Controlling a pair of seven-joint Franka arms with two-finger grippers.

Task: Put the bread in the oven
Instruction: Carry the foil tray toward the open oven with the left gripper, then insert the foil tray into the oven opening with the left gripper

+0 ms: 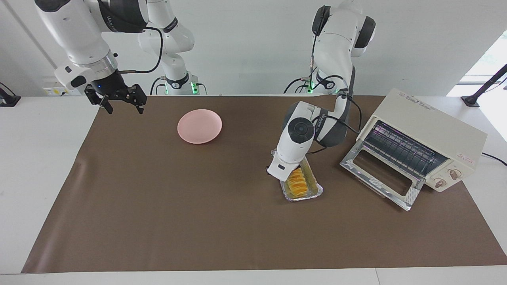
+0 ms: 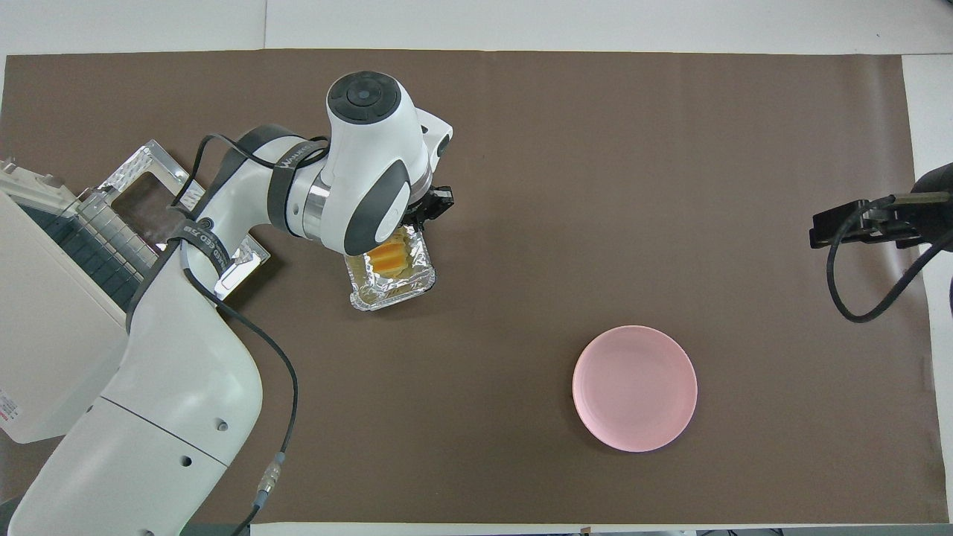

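The bread [image 1: 296, 184] is a golden-yellow ridged loaf lying in a crinkled foil tray [image 1: 313, 190] on the brown mat. In the overhead view, the bread [image 2: 386, 257] and tray [image 2: 406, 286] are partly covered by my left arm. My left gripper [image 1: 282, 177] is down at the long side of the tray toward the plate, and its hand hides its tips; it also shows in the overhead view [image 2: 428, 208]. The cream oven [image 1: 429, 132] stands at the left arm's end with its door [image 1: 378, 176] dropped open; it also shows in the overhead view [image 2: 52, 313]. My right gripper [image 1: 119, 101] is open and empty, waiting up over the mat's corner.
A round pink plate [image 1: 199, 126] lies on the mat toward the right arm's end, nearer to the robots than the tray; it also shows in the overhead view [image 2: 634, 387]. The oven's open door [image 2: 160, 197] lies beside the tray. My right gripper [image 2: 849, 223] shows at the overhead view's edge.
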